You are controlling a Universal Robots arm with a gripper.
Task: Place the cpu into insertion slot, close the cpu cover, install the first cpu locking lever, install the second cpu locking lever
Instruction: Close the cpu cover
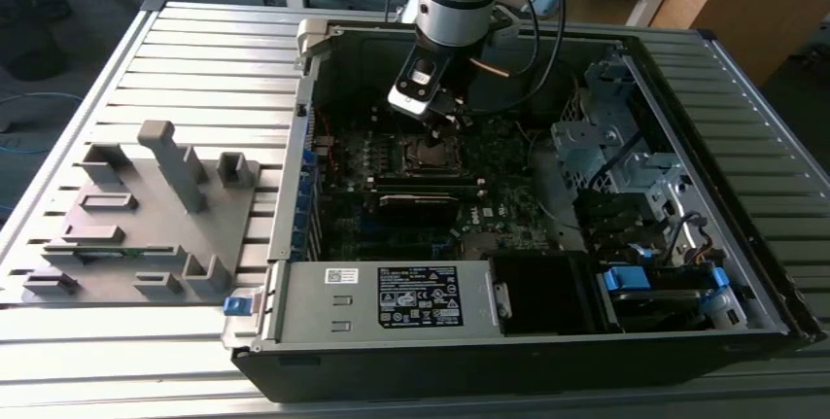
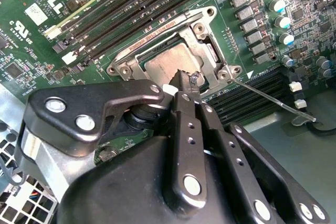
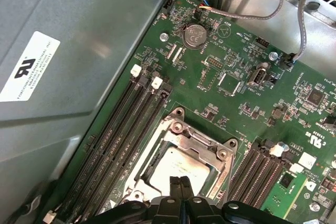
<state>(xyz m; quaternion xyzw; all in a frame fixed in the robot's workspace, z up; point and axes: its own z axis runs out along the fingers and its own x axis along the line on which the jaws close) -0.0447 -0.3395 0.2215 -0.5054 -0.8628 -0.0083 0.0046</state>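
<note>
An open black computer tower case (image 1: 519, 375) lies on a slatted grey metal desk (image 1: 194, 59), and the arm's black end effector (image 1: 445, 118) hangs just above the small square black insertion slot (image 1: 430, 153) on the green motherboard (image 3: 220, 56). In the second wrist view the dull silver-grey square cpu (image 2: 165, 64) sits in that slot under the flat-lying thin silver cpu cover (image 2: 202, 35). The end effector's fingers (image 2: 181, 129) are clenched, apparently on nothing, tips over the cover's edge; a thin silver wire lever (image 2: 273, 100) angles away from the cover corner just beside them.
</note>
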